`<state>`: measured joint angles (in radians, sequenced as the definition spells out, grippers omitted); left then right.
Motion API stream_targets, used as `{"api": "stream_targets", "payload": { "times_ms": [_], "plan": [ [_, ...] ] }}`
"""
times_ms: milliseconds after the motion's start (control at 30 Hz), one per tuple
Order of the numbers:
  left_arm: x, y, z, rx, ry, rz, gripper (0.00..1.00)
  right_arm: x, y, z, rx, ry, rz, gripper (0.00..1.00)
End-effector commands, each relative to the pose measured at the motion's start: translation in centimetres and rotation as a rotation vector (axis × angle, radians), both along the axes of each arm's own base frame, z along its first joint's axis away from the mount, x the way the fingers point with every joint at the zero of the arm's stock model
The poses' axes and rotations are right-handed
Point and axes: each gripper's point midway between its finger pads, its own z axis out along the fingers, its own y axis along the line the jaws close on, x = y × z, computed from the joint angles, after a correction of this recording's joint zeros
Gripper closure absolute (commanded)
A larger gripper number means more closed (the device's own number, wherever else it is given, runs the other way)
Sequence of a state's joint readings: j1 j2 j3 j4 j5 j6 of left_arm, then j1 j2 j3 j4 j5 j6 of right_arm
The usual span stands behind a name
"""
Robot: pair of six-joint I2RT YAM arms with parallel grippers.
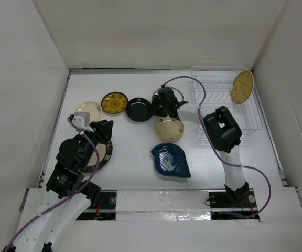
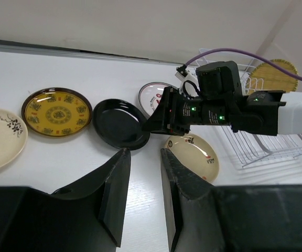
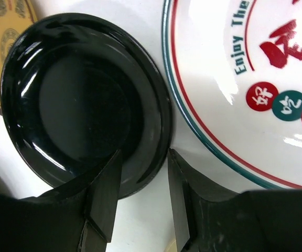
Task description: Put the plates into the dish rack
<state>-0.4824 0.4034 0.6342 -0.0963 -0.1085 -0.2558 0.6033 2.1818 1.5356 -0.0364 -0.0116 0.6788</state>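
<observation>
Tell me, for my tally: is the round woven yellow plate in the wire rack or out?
In: the woven yellow plate stands on edge inside the whitish wire dish rack, at its far corner.

White table (image 1: 130, 152) with plates (image 1: 171, 160), dish rack (image 1: 245, 118)

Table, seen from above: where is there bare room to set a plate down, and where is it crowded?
Bare: the patch between the dark-rimmed plate and the blue leaf plate, and the far strip behind the yellow patterned plate. Crowded: around the right gripper, by the black plate.
</observation>
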Motion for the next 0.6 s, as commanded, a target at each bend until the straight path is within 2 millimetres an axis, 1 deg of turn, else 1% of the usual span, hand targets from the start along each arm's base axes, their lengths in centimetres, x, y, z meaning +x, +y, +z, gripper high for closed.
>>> {"api": "stream_targets", "payload": {
  "times_ms": [0,233,300,333,367,433,500,533,567],
  "plan": [
    [0.3,-0.3,0.6,-0.013,-0.027,-0.005,0.73,0.4,-0.6,-0.1,-0.005,-0.017,-0.037,0.54],
    [0.3,-0.3,0.6,-0.012,-0.025,-0.005,0.73,0.6,-1.1,0.1,-0.032,-0.035,-0.043,0.55],
    [0.3,-0.3,0.6,-0.013,-0.027,-0.005,0.73,0.3,-0.6,-0.1,-0.022,-0.023,-0.015,0.55],
    [0.3,-0.3,0.6,-0.013,-0.027,-0.005,0.73,0.3,-0.5,-1.0,-0.03,-0.008,-0.009,0.55],
    [0.3,-0.3,0.7,-0.015,-0.028,-0.005,0.73,0.7,-0.2,-0.7,-0.023,-0.014,-0.005,0.55],
    [0.3,-0.2,0.7,-0.014,-0.029,-0.004,0.73,1.0,0.1,-1.0,-0.017,-0.015,-0.009,0.58],
    [0.3,-0.2,0.6,-0.013,-0.027,0.0,0.73,1.2,0.3,-1.3,-0.009,-0.014,-0.015,0.64],
    [0.3,-0.2,0.6,-0.013,-0.027,0.001,0.73,1.2,0.3,-1.4,-0.001,-0.006,-0.023,0.78],
    [0.3,-0.1,0.6,-0.013,-0.027,0.003,0.72,1.6,0.5,-0.7,0.017,-0.029,-0.031,0.85]
  ]
}}
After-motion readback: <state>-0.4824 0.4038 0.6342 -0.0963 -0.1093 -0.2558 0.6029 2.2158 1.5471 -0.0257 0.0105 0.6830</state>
